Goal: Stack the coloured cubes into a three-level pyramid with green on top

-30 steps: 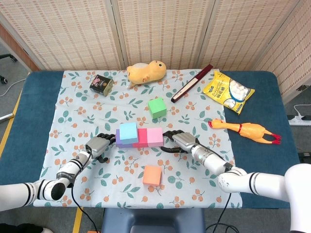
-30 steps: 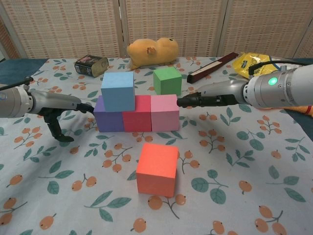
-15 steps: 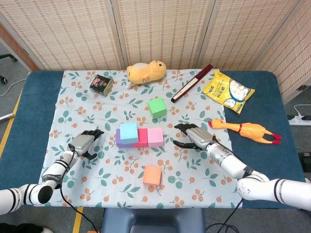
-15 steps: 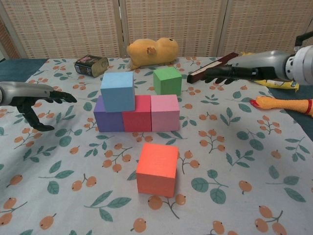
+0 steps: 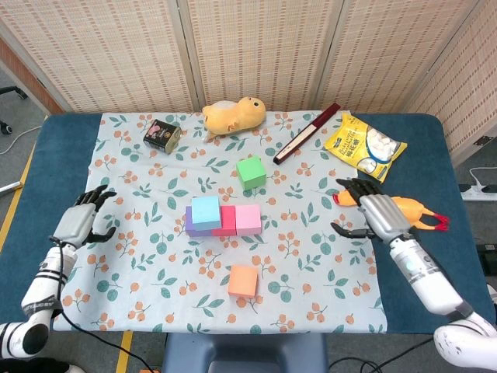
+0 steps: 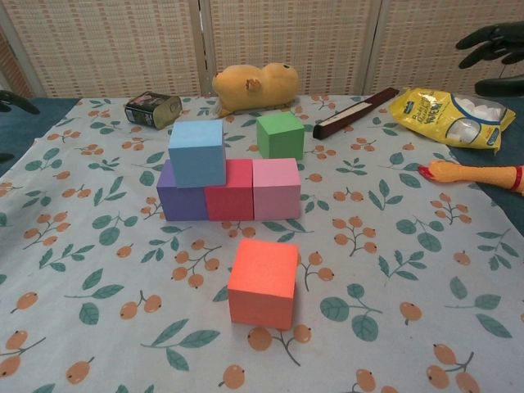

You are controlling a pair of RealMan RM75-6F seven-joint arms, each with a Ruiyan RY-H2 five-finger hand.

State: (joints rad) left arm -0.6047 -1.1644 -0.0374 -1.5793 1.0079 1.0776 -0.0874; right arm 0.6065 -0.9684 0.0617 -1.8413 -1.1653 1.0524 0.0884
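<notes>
A row of purple, red and pink cubes stands mid-cloth, with a light blue cube on top at the left end. The orange cube lies in front of the row, and the green cube behind it. My left hand hovers far left over the cloth's edge, fingers spread, holding nothing. My right hand is far right, beside the rubber chicken, also spread and empty; only its fingertips show in the chest view.
A plush toy, a small tin, a dark red stick and a yellow snack bag line the back. A rubber chicken lies at the right by my right hand. The floral cloth covers a blue table.
Both hands have drawn back from the row of cubes, the left moving outward to the left and the right outward to the right. The cubes have not moved.
</notes>
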